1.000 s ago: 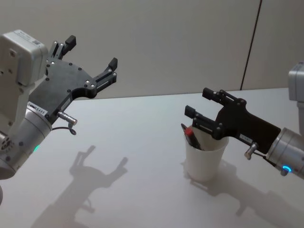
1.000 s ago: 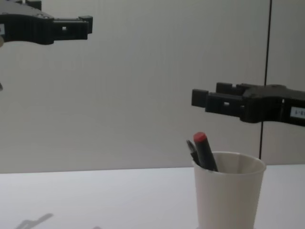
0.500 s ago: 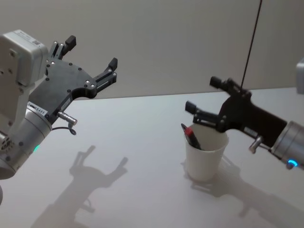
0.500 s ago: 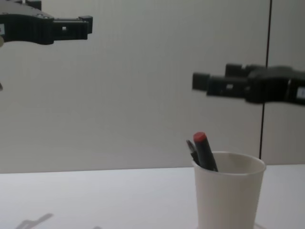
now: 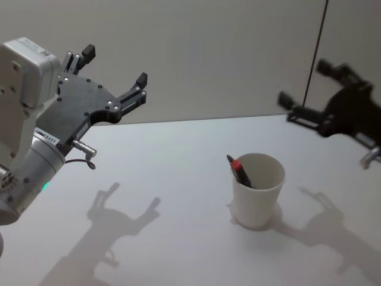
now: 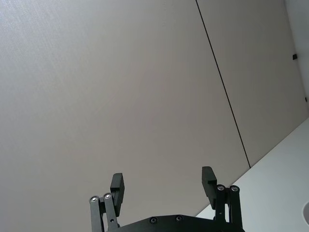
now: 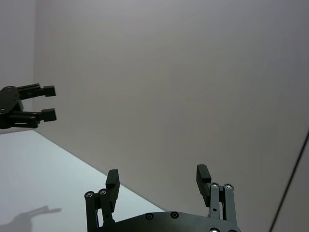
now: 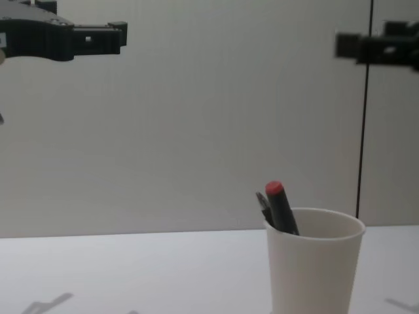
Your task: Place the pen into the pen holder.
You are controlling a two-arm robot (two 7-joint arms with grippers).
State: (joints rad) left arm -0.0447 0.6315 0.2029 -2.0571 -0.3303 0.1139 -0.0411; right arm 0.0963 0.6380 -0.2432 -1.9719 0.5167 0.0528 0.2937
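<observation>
The pen, black with a red end, stands tilted inside the pen holder, a white paper cup on the table. In the chest view the pen leans on the left rim of the pen holder. My right gripper hangs open and empty, high above and to the right of the cup, also seen at the top right in the chest view and in its wrist view. My left gripper stays raised far to the left, open and empty.
The white table spreads around the cup with only gripper shadows on it. A plain grey wall with a dark vertical seam stands behind. In the right wrist view the left gripper shows far off.
My right gripper has risen and drawn back to the right, away from just above the cup. The pen stays in the cup. The left arm has not moved.
</observation>
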